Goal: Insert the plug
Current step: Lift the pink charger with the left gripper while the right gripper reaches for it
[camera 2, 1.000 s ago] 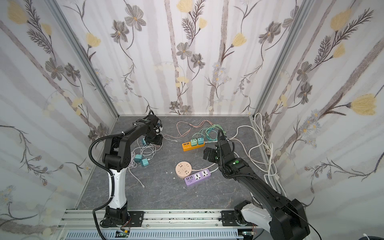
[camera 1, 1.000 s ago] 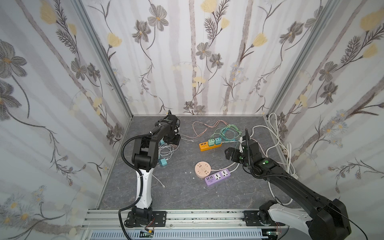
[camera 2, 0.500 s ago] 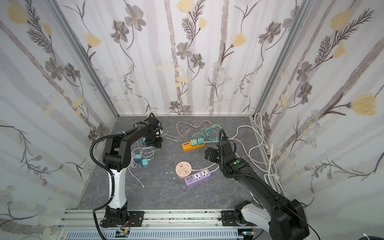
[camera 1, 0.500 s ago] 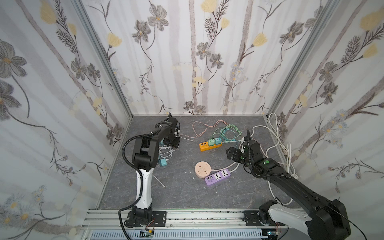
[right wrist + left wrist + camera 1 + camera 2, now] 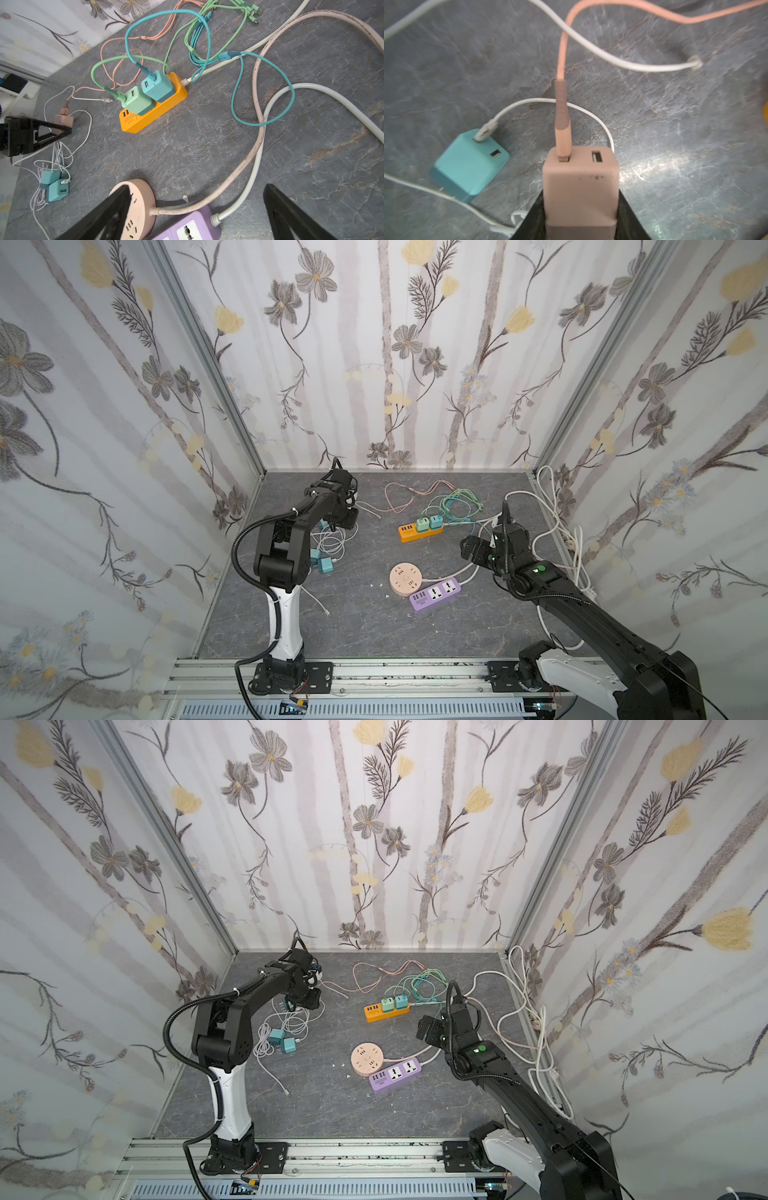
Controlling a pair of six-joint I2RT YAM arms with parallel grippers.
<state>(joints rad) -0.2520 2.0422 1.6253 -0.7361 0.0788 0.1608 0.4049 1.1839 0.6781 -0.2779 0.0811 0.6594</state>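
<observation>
The left tool [image 5: 581,193] clamps a smooth, boxy pale-pink plastic charger plug [image 5: 580,172]. The right tool [image 5: 196,187] stands wide apart above the veined grey stone-look table [image 5: 207,145].

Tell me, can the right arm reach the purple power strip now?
Probably yes: the right arm's fingers hang open near the purple power strip, nothing covering it, though the round pink socket sits right beside it.
</observation>
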